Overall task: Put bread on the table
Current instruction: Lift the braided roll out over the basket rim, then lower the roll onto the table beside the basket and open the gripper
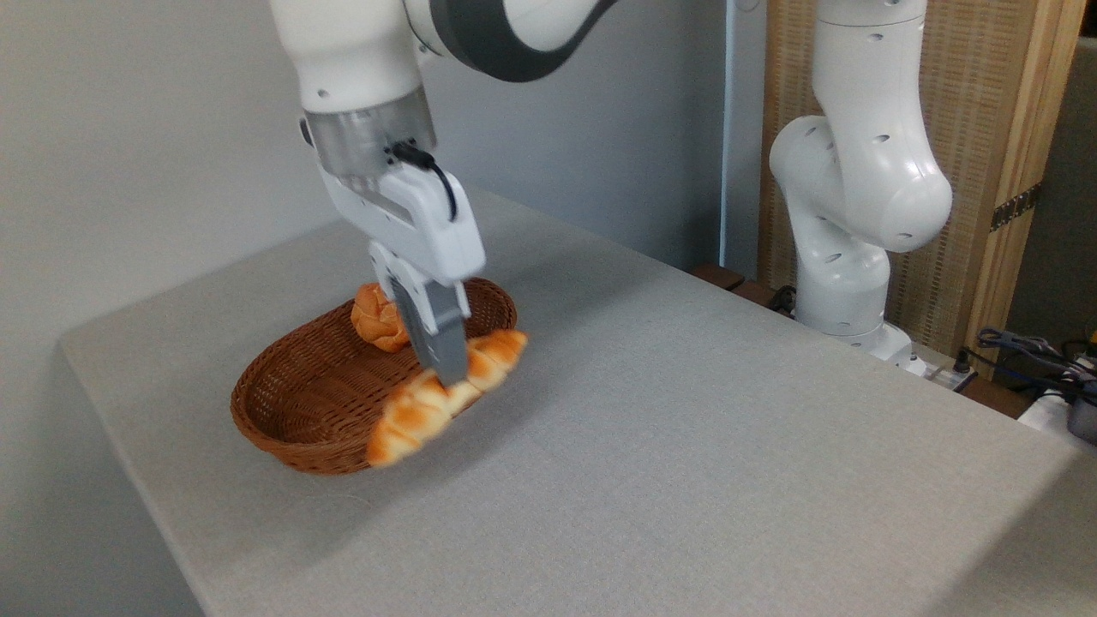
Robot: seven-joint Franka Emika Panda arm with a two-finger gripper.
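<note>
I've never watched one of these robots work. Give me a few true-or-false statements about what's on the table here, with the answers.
1. The gripper is closed on the long bread. True.
2. The bread lies flat on the table. False: it is held over the basket's near rim.
3. A round knotted bun sits in the basket. True.
4. The basket is blue plastic. False: it is brown wicker.
5. The bun is outside the basket. False: it is inside, at the far end.

One braided bread (446, 398) and one round knotted bun (377, 319) are in view. There is one wicker basket (291, 411), one table (686, 446) and one gripper (446, 364).
</note>
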